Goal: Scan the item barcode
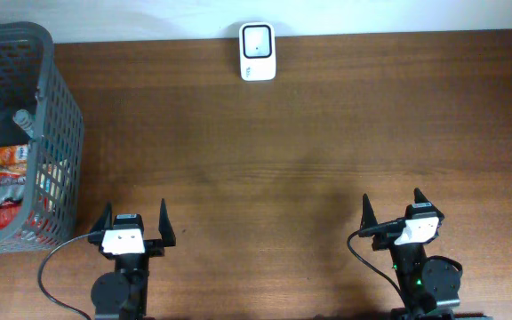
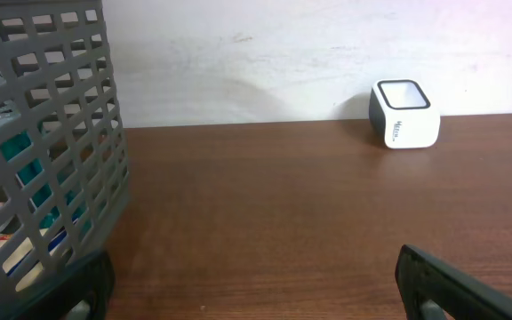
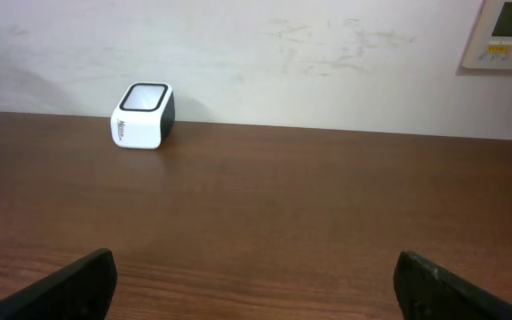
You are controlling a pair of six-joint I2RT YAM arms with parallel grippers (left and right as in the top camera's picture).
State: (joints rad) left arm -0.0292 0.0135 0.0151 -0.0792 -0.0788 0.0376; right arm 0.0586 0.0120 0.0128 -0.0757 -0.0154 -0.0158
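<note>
Both the left pincer [image 1: 135, 218] and the right pincer [image 1: 393, 204] are held wide apart and empty. Nothing is begun yet: the packets [image 1: 12, 158] lie in the basket [image 1: 66, 116], well apart from the scanner [image 1: 257, 52]. 1 packet must likely be lifted out by the left pincer first.

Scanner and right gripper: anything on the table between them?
Nothing. Overhead shows bare table between the right gripper and the scanner; the right wrist view agrees.

Left claw [image 1: 135, 221] and right claw [image 1: 393, 206] gape wide, holding nothing.
</note>
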